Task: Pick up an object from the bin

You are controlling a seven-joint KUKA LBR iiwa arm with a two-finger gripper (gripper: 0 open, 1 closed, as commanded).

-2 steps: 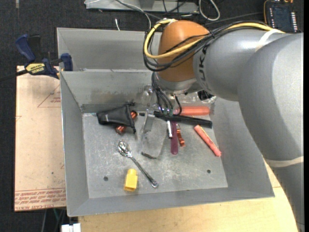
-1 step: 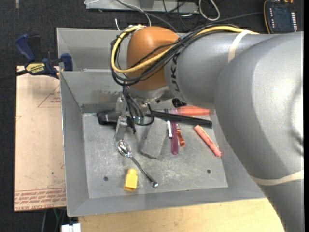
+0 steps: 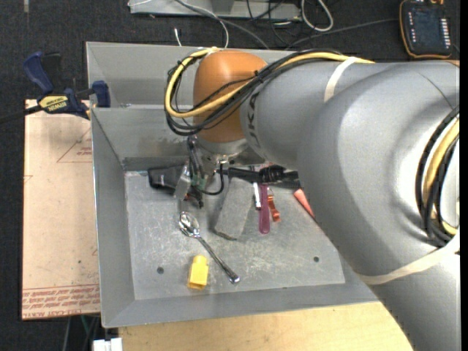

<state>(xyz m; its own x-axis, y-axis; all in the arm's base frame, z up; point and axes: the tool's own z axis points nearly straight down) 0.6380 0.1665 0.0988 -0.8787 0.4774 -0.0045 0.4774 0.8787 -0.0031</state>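
My claw [image 3: 194,186] is down low in the far left part of the bin [image 3: 110,218], under my orange wrist cover [image 3: 223,93] with its loop of yellow cables [image 3: 175,86]. It is too crowded by its own wiring for me to tell how far open it is, or whether it has hold of anything.

Just to its left, by the far wall, lies a black object [image 3: 161,178], close beside the claw; whether they touch I cannot tell. Just nearer than the claw is the bowl of a metal spoon [image 3: 189,225], whose handle runs off to the near right. These two lie close to my claw.

A small yellow block [image 3: 197,272] sits beside the spoon's handle, near the front. To the right of the claw lies a flat grey piece [image 3: 232,218], and right of that a pink pen [image 3: 263,216] with a red thing [image 3: 273,208] just beside it
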